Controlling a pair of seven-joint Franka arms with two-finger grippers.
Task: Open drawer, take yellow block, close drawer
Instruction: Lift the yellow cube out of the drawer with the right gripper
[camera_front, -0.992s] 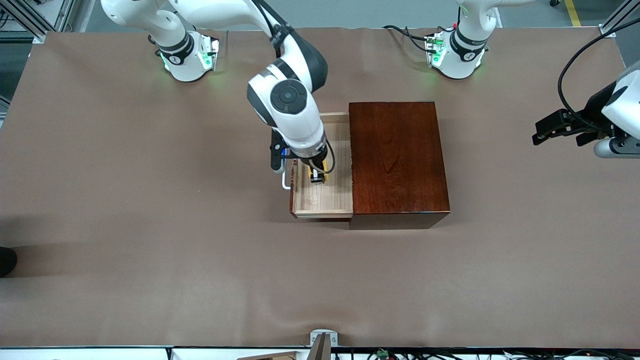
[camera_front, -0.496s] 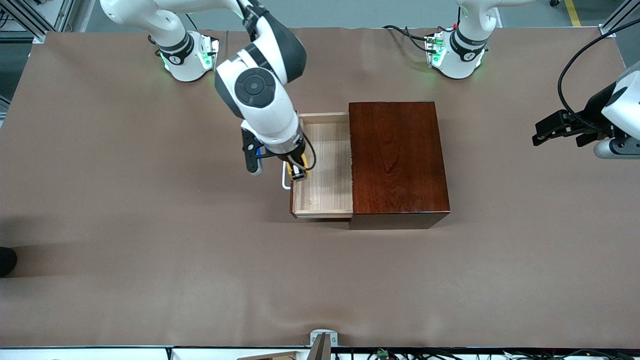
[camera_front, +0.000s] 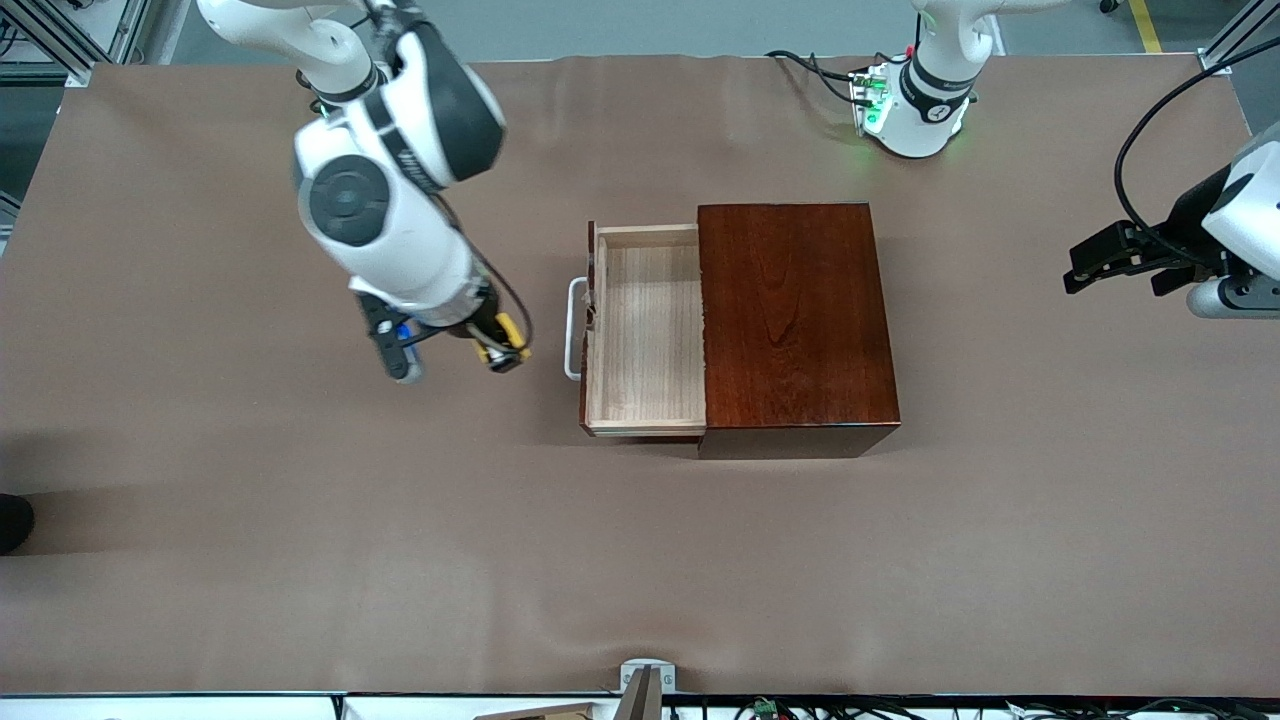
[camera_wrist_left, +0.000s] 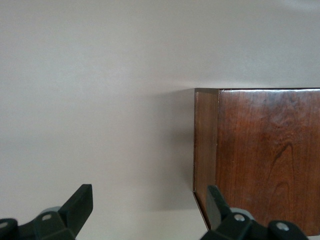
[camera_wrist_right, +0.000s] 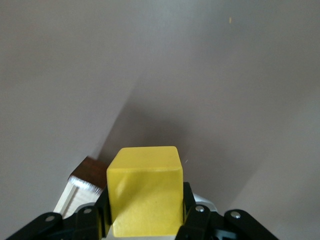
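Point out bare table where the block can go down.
Bare brown table lies under the right gripper holding the yellow block, on the handle side of the open drawer. More lies nearer the front camera than the wooden box. Crowded only there.

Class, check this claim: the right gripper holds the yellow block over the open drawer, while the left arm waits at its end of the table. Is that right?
One detail is wrong. The front view shows the right gripper holding the yellow block over the bare table, beside the open drawer, not over it. The left gripper does wait open at its end.
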